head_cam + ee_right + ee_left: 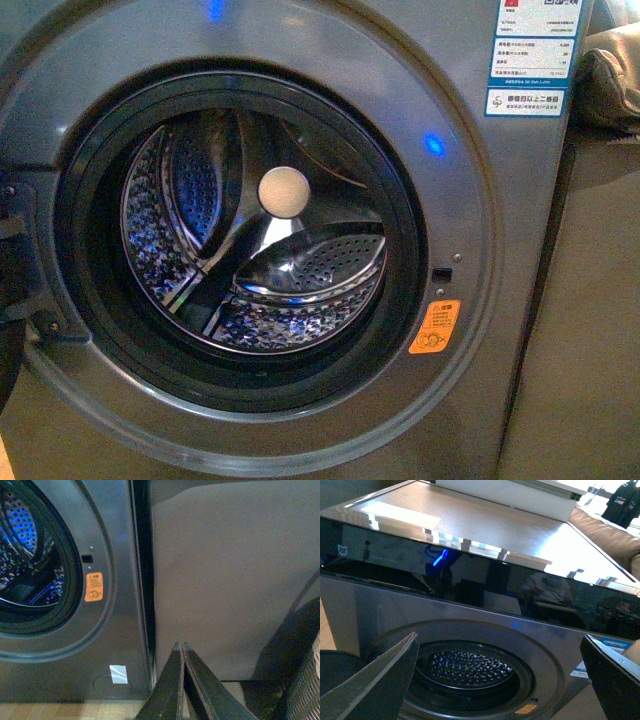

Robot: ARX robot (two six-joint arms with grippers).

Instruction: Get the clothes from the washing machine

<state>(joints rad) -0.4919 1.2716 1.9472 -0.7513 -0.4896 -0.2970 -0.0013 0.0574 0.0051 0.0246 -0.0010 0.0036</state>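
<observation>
We see the washing machine [500, 300] door open, its perforated drum [260, 250] showing no clothes. An orange warning sticker [435, 328] sits right of the opening; its writing and the energy label [530, 55] are unreadable. Our left fingers [375, 675] are spread apart, our right fingers [172, 685] pressed together, empty.

Home laundry corner: washing machine [300, 240], sofa [605, 535], wood floor [60, 710].

We see the washing machine [500, 300] cut off at every edge but the right of the front view; its door [15, 300] barely shows at nine o'clock. The label [530, 45] at one o'clock is too small to read. The drum's [250, 250] lower front lies behind the rim.
</observation>
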